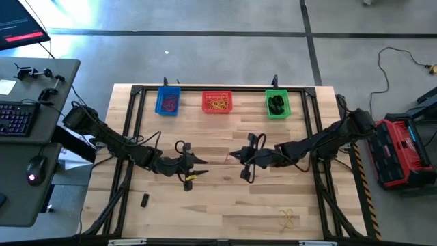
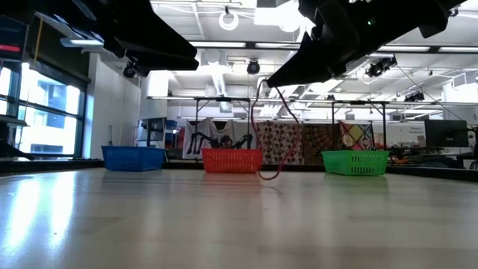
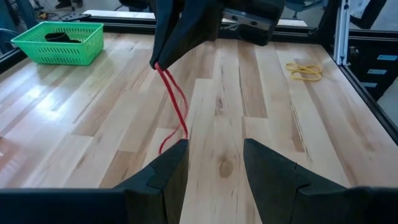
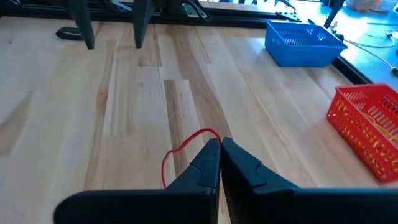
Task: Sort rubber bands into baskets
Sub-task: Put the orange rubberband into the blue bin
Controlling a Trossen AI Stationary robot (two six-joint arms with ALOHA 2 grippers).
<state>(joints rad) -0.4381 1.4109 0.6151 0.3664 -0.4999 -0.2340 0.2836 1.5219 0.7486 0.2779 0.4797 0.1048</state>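
Dangling over mid-table, a red band (image 3: 173, 99) is pinched in the closed right gripper (image 4: 220, 148), its lower end above the wood; a handover to the left gripper is judged next; the left gripper (image 3: 214, 163) is held open nearby.

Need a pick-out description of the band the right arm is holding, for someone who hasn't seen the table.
Start at the wooden table, near its middle, in front of the red basket. There the right gripper has its fingers shut on a thin red rubber band that dangles as a long loop above the wood. It is the only band off the table; the yellow bands lie flat near the front edge.
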